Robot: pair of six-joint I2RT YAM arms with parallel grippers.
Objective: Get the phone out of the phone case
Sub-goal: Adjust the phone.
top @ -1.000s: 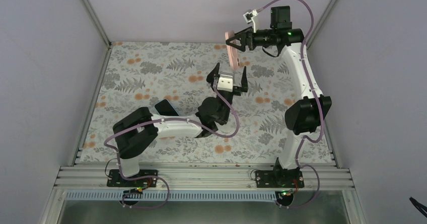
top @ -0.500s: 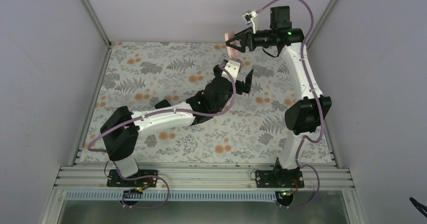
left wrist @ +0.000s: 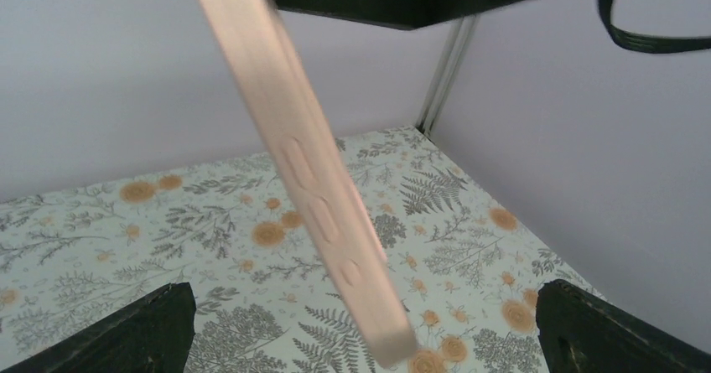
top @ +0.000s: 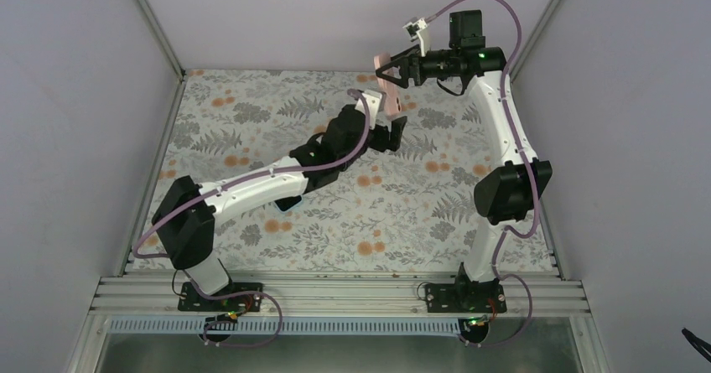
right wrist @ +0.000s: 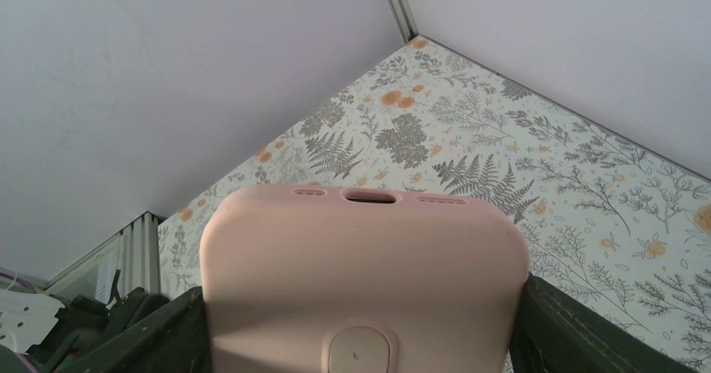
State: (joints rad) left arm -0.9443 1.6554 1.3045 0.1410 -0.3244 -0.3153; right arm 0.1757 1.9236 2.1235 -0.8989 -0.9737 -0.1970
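The pink phone case [top: 386,84] hangs high over the back of the table, held by its upper end in my right gripper [top: 396,69]. In the right wrist view its pink back [right wrist: 360,281] fills the space between both fingers, which press on its sides. My left gripper [top: 384,115] reaches up just below and in front of the case. In the left wrist view the case shows edge-on with its side buttons [left wrist: 323,214], its lower end between the wide-open fingers [left wrist: 126,331], not touched. I cannot tell whether a phone is inside the case.
A floral mat [top: 251,121] covers the table. A dark flat object [top: 288,204] lies on it, mostly hidden under the left arm. Grey walls and metal corner posts [top: 155,25] stand close around the back and sides.
The left arm has stretched out toward the back and its open gripper has turned and sunk a little near the case's lower end. The right arm and the case have hardly moved.
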